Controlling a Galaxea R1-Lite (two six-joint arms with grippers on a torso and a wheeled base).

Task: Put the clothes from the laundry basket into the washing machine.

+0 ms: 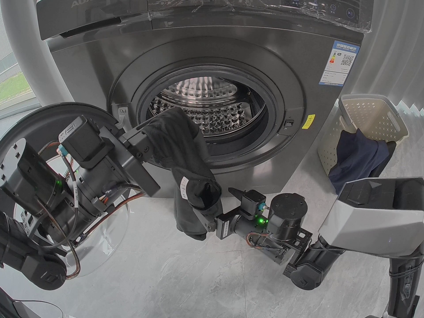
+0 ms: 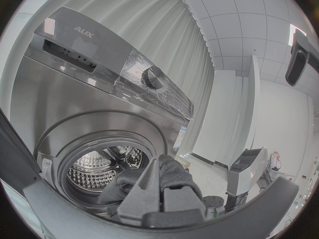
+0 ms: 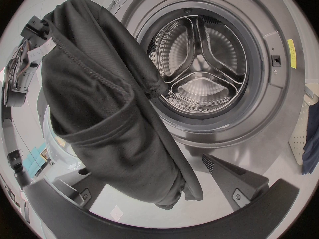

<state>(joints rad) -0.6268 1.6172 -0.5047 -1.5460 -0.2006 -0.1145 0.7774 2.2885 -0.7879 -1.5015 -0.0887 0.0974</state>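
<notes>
Though limp, black mesh garment [image 1: 181, 149]

Probably a lab or test room staged as a laundry corner: a washing machine [image 1: 88, 71] (its control panel [image 1: 309, 5] wrapped in film) stands on a grey tiled floor [image 1: 176, 279] before pale curtains [image 2: 149, 34], under an office-style panel ceiling [image 2: 252, 20], a laundry basket [image 1: 375, 100] beside it.
</notes>
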